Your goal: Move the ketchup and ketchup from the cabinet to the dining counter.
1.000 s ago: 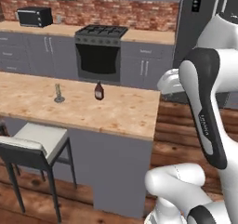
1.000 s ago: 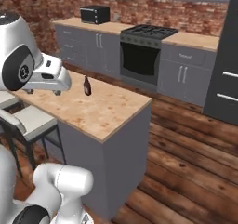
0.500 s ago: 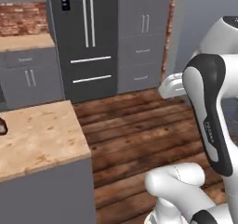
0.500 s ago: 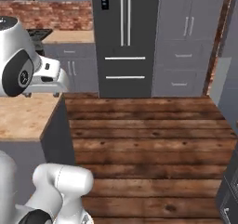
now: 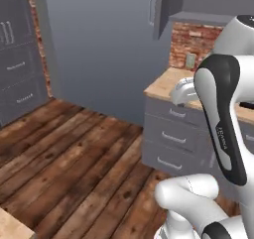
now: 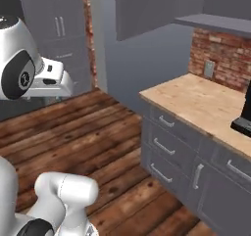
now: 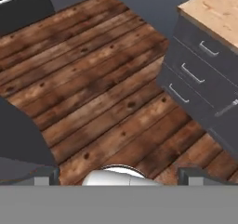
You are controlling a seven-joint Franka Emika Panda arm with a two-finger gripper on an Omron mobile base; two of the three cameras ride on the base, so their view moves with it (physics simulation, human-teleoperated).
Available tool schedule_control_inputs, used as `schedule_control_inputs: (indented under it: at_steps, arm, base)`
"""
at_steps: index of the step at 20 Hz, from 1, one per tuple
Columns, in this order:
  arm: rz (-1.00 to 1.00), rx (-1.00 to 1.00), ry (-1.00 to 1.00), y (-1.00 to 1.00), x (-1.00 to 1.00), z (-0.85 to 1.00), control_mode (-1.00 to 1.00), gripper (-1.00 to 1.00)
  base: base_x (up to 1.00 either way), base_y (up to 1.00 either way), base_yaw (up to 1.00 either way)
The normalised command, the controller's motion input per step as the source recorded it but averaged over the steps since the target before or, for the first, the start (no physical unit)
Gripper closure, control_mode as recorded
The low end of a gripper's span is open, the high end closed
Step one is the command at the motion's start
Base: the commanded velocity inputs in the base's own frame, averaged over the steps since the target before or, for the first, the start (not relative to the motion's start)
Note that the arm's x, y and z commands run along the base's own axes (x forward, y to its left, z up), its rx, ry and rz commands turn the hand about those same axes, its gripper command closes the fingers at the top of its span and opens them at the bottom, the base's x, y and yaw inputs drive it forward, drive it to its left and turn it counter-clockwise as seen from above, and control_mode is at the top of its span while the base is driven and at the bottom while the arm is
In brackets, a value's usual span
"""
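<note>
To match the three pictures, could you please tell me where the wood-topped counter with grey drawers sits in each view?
Left base view: counter, middle right.
Right base view: right half.
Hand view: upper right corner.
Shared landmark: plank floor beside it.

The wood floor [image 5: 74, 153] lies open ahead and to the left. On the right a drawer unit [image 6: 171, 147] under a bare wooden counter [image 6: 206, 100] blocks the way. Above it an open cabinet door [image 6: 147, 7] juts out beside a shelf [image 6: 215, 22], and a dark appliance [image 6: 243, 117] stands on the counter at the right edge of view
</note>
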Motion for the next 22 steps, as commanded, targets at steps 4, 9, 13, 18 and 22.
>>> schedule_control_inputs:
  at_steps: [4,9,13,18,22]
  arm:
    - [0.00,0.00,0.00,0.00,0.00,0.00,1.00,-1.00]
    - [0.00,0.00,0.00,0.00,0.00,0.00,1.00,-1.00]
    - [0.00,0.00,0.00,0.00,0.00,0.00,1.00,-1.00]
    - [0.00,0.00,0.00,0.00,0.00,0.00,1.00,-1.00]
    - [0.00,0.00,0.00,0.00,0.00,0.00,1.00,-1.00]
  base:
    - [0.00,0.00,-1.00]
    - [0.00,-0.01,-0.98]
    - [0.00,-0.01,-0.94]
    - [0.25,0.02,-0.64]
    - [0.60,0.05,-0.29]
